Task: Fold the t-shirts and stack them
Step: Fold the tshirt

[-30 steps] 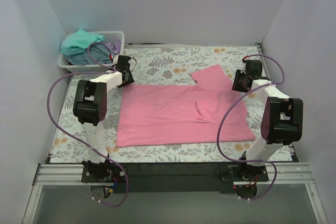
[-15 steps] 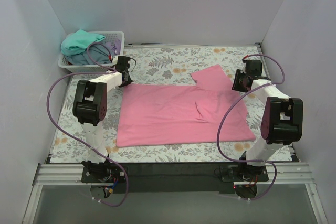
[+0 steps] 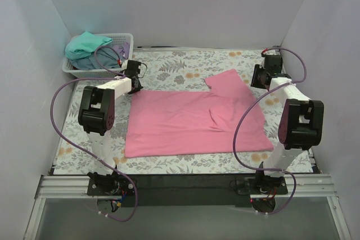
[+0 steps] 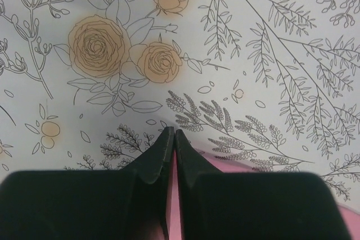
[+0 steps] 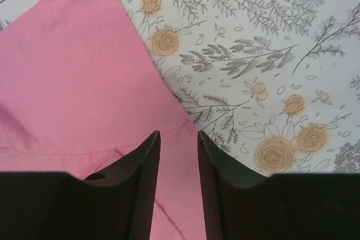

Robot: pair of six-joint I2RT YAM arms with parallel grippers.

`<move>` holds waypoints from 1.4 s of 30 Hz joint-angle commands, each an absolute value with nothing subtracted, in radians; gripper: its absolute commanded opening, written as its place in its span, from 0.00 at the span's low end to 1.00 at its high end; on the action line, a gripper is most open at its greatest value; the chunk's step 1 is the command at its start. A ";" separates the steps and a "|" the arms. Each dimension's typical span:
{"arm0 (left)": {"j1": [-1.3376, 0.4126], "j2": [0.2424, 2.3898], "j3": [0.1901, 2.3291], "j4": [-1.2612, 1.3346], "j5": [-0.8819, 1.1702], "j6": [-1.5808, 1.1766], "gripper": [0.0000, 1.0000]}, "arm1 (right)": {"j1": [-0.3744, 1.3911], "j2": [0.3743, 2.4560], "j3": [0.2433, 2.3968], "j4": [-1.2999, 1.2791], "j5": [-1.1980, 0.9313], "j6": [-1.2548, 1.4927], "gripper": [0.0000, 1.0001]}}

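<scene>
Pink t-shirt (image 3: 191, 122) lies flat, slightly creased; left claw (image 4: 173, 133) pinches its edge, right claw (image 5: 179, 134) spread above it.

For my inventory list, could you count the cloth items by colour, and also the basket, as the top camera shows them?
Pink t-shirt, spread flat: 1
Teal garment, in the basket: 1
Grey-blue garment, under the teal one: 1
Purple garment, in the basket: 1
White basket: 1
Total: 5

Lab booth: white walls (image 3: 185, 9) around floral table (image 3: 174, 63).
</scene>
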State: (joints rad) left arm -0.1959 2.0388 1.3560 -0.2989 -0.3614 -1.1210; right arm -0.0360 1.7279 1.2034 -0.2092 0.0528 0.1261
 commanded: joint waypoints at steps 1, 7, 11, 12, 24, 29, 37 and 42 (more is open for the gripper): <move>-0.218 1.996 1.341 -0.371 -0.371 -1.105 0.00 | -0.034 1.756 1.287 -0.192 0.115 0.042 0.40; -0.222 1.988 1.344 -0.370 -0.371 -1.106 0.00 | -0.069 1.850 1.351 -0.199 0.057 -0.060 0.41; -0.227 1.993 1.345 -0.371 -0.374 -1.106 0.00 | -0.072 1.911 1.376 -0.219 -0.027 -0.098 0.41; -0.227 1.994 1.345 -0.371 -0.376 -1.104 0.00 | -0.074 1.917 1.368 -0.219 -0.067 -0.100 0.41; -0.229 2.000 1.347 -0.371 -0.390 -1.103 0.00 | -0.074 1.968 1.304 -0.218 -0.138 -0.104 0.41; -0.229 2.005 1.351 -0.376 -0.390 -1.101 0.00 | -0.074 1.950 1.269 -0.225 -0.115 -0.103 0.40; -0.227 2.010 1.354 -0.379 -0.394 -1.101 0.00 | -0.074 1.973 1.261 -0.241 -0.120 -0.110 0.34; -0.227 2.002 1.367 -0.388 -0.400 -1.086 0.00 | -0.074 1.980 1.269 -0.244 -0.143 -0.110 0.07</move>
